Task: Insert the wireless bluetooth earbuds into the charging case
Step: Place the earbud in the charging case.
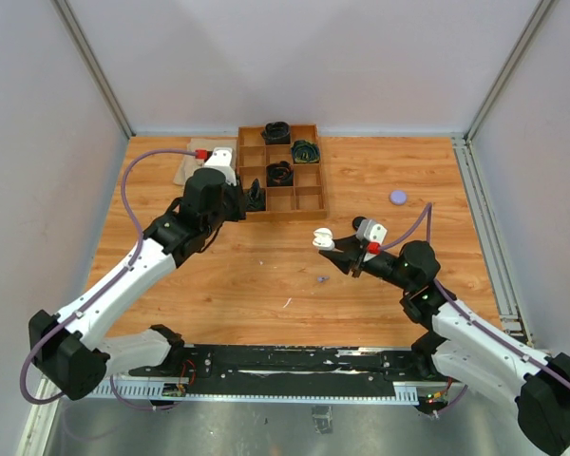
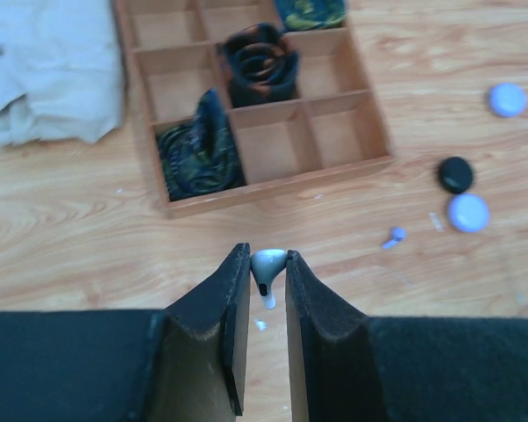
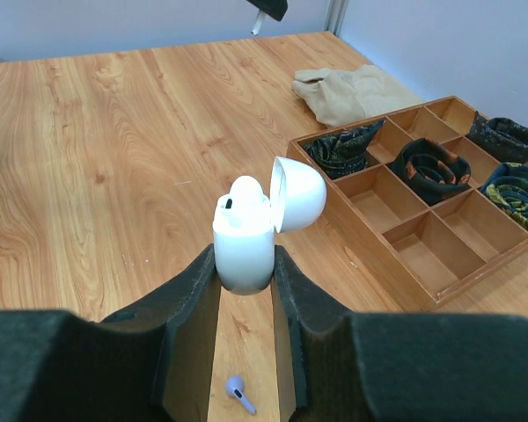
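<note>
My left gripper is shut on a white earbud, stem pointing down, held above the wood in front of the tray; from above it sits by the tray's near-left corner. My right gripper is shut on the white charging case, upright and off the table. The case's lid is swung open, and a white rounded bud shows in its top. In the top view the case is mid-table. A lilac earbud lies on the table below the case, apart from both grippers.
A wooden compartment tray with dark rolled items stands at the back. A beige cloth lies left of it. A lilac puck rests at back right. A black round piece and another lilac one show right of the tray.
</note>
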Controlling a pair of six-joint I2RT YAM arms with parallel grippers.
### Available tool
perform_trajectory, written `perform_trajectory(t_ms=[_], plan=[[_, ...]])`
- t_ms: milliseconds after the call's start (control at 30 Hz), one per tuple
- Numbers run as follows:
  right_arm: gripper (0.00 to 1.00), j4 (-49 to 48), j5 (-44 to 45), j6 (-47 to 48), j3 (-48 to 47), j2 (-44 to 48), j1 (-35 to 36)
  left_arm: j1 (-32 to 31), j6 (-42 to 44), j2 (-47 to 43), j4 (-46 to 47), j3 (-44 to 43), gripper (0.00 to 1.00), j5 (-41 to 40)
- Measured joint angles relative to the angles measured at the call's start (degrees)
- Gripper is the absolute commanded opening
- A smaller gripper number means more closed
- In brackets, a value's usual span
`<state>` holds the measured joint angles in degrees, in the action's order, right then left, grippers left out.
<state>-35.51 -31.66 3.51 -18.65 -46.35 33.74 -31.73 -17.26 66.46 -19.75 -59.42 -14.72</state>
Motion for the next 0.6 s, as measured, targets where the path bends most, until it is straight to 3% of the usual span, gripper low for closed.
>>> perform_trajectory(t_ms=[600], plan=[[0.12, -5.70, -0.87, -3.74, -1.75, -4.96, 0.00, -19.61, -1.49, -5.35, 13.75, 4.11, 0.17, -2.14]])
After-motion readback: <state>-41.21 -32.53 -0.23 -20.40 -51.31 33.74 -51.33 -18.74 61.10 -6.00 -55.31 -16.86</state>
